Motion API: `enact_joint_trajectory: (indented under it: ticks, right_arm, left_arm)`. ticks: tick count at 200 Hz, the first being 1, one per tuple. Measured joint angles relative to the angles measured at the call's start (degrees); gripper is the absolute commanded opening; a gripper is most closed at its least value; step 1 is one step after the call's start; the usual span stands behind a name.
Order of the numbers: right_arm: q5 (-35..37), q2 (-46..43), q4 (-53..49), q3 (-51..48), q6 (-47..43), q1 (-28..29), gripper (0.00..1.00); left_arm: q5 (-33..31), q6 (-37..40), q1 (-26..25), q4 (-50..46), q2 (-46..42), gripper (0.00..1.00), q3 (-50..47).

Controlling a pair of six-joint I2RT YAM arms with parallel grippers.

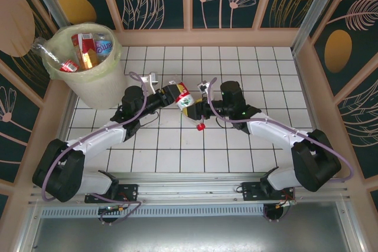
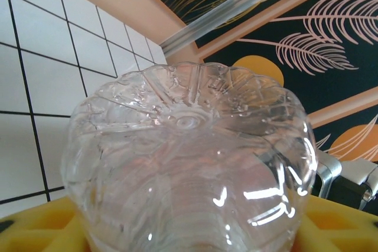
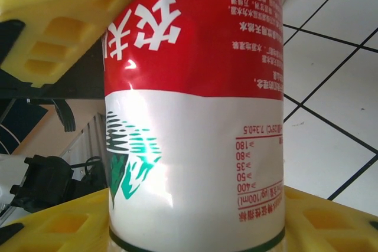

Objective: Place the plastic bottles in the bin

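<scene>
One plastic bottle [image 1: 184,100] with a red and white label and a red cap [image 1: 201,126] hangs tilted over the middle of the tiled table, cap end down. My left gripper [image 1: 173,94] is shut on its clear base end. In the left wrist view the ribbed base [image 2: 189,146] sits between the yellow pads [image 2: 41,231]. My right gripper [image 1: 196,111] is shut lower on the same bottle. In the right wrist view the label [image 3: 195,116] stands between its yellow pads [image 3: 336,216], with the left gripper's finger [image 3: 59,16] above. The bin [image 1: 100,87] stands at the far left, with several bottles [image 1: 88,48] inside.
The white tiled table [image 1: 236,75] is walled by wooden rails [image 1: 304,87] on three sides. The bin fills the far left corner beside the left arm. The arm bases sit on the metal rail [image 1: 189,190] at the near edge.
</scene>
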Motion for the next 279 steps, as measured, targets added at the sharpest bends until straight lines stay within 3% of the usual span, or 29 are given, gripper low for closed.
enact_joint_trajectory:
  ticks: [36,77,107,189,241,279]
  right_arm:
    - [0.0,0.0,0.0,0.2,0.0,0.0,0.64]
    - [1.1,-0.6,-0.8,0.7,0.9,0.4,0.87]
    - [3.1,-3.9,-2.9,0.7,0.6,0.6,0.97]
    - [14.9,-19.7,-7.8,-0.4,-0.5,0.6,0.97]
    - [18.9,-22.8,-9.6,-0.4,-0.7,0.6,0.96]
    - [19.8,-23.1,-9.6,-0.4,-1.0,0.6,0.96]
  left_arm:
    - [0.2,0.7,0.0,-0.7,0.0,0.59,0.7]
    - [1.3,4.4,-0.1,-3.1,0.0,0.54,4.4]
    - [0.6,7.8,-0.3,-7.1,-1.8,0.55,8.4]
    - [-13.6,22.7,0.3,-31.6,-4.2,0.56,28.2]
    - [-24.8,30.5,6.7,-43.1,-4.5,0.56,40.8]
    - [-36.7,36.7,10.4,-47.1,-4.5,0.56,49.9]
